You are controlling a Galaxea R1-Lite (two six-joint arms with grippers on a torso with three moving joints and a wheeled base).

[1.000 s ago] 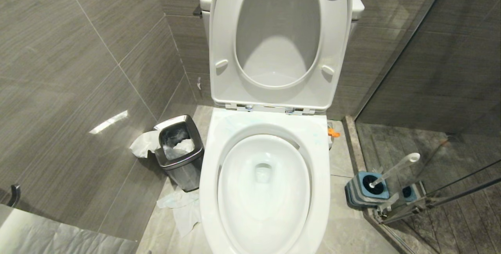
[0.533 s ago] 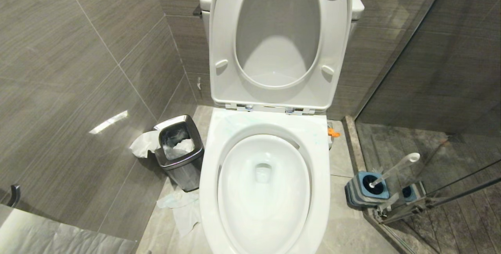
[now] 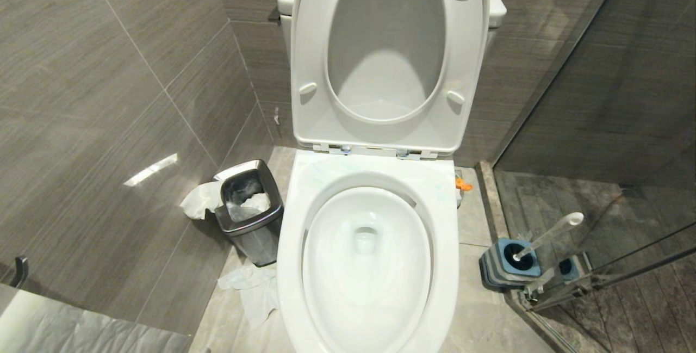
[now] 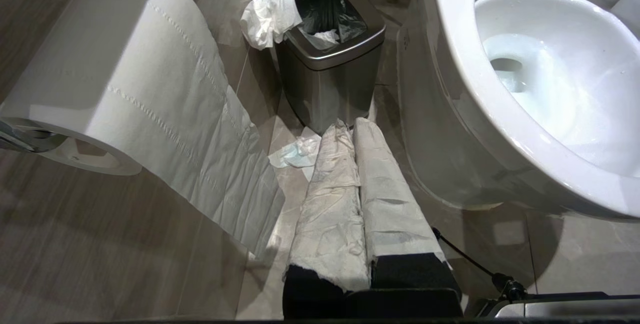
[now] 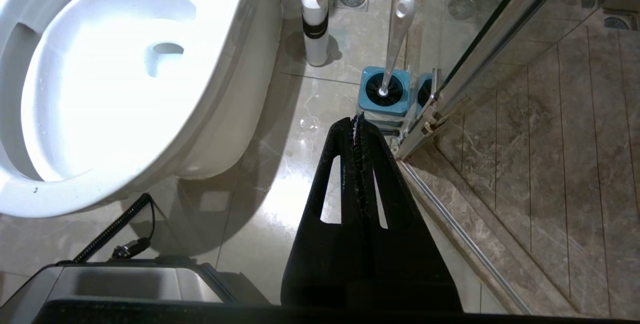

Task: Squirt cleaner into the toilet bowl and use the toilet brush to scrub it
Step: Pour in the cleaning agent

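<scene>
While I am viewing the toilet bowl (image 3: 367,266), the toilet brush (image 3: 546,236) is standing in its holder (image 3: 508,263).
Right end effector (image 5: 357,120) is hanging pressed together near it; left end effector (image 4: 352,127) likewise pressed together.

No writing, brand, number or sign can be read anywhere here. The white bottle with the orange cap (image 5: 316,19) has a dark band around its middle, but no letters can be made out on it. The toilet bowl (image 3: 367,309), the raised seat (image 3: 387,54) and the steel waste bin (image 4: 327,49) show plain surfaces without any mark I can read. The blue holder (image 5: 384,92) of the toilet brush (image 5: 397,39) also carries no label that is visible.
</scene>
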